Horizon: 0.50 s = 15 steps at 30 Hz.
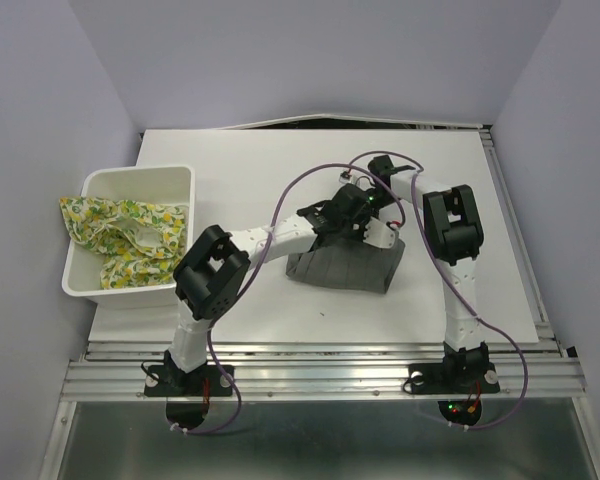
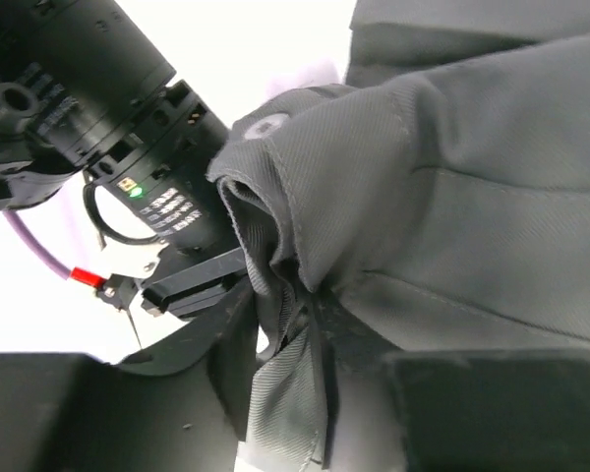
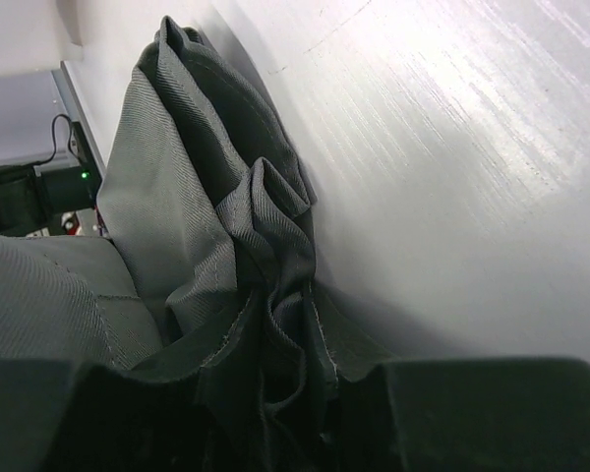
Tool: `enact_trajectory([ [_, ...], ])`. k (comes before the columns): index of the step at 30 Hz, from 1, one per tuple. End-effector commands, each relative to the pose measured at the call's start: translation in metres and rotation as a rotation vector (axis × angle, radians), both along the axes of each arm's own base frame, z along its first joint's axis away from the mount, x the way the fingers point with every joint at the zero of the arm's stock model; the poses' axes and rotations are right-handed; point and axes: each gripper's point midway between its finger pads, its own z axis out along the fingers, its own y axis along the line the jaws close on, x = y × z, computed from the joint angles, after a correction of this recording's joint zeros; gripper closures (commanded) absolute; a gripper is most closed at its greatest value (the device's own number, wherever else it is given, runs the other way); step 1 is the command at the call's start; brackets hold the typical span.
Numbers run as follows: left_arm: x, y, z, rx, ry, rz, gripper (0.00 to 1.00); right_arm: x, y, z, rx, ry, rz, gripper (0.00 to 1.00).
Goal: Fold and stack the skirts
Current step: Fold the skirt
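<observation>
Grey skirt [image 1: 345,265]: lies on middle of desk [image 1: 280,160], far edge bunched up.
Right hand [image 3: 285,413]: grips bunched fold of grey skirt.
Left hand [image 2: 300,423]: close beside, fingers parted, loose fold between.
Lemon-print skirt [image 1: 130,235]: sits crumpled in white basket [image 1: 140,175] at left, corner hanging over rim.

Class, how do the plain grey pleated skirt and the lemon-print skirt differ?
The plain grey pleated cloth skirt lies on the white table; the yellow-green lemon-print cloth skirt sits in the white plastic basket, spilling over its rim. The grey one is spread like a fan, the printed one crumpled. The left gripper and right gripper are at the grey one; neither touches the printed one. Both are cloth, unstacked.
</observation>
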Motion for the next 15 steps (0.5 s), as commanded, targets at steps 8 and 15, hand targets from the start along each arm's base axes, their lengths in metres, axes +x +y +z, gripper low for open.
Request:
enact_trajectory([
  [8,0.003,0.000,0.033,-0.103,-0.076,0.015,0.24,0.024,0.003,0.018,-0.046,-0.089,-0.015,0.66],
  [15,-0.007,0.001,0.069,-0.167,-0.106,0.009,0.14,0.057,0.003,0.036,-0.088,-0.203,-0.065,0.56],
])
